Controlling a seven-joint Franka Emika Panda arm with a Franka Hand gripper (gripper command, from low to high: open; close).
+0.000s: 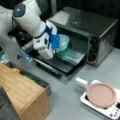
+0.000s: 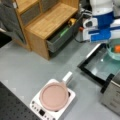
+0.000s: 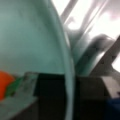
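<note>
My gripper point(image 1: 58, 43) is shut on the rim of a teal bowl point(image 1: 63, 40), held just above the open glass door point(image 1: 68, 60) of a toaster oven point(image 1: 87, 25), at the mouth of its chamber. In a front view the bowl point(image 2: 113, 52) holds an orange item point(image 2: 117, 48), with the gripper point(image 2: 109, 42) over its left rim. The wrist view is filled by the bowl's wall point(image 3: 30, 40) and rim, with the orange item point(image 3: 3, 83) at lower left. One finger point(image 3: 27, 86) sits inside the rim, and a dark one lies outside.
A pink pan point(image 1: 101, 95) with a white handle rests on a white hotplate point(image 1: 110, 111), also seen in a front view point(image 2: 53, 96). A wooden cabinet point(image 2: 50, 20) with an open grey drawer point(image 2: 60, 40) holding small items stands nearby.
</note>
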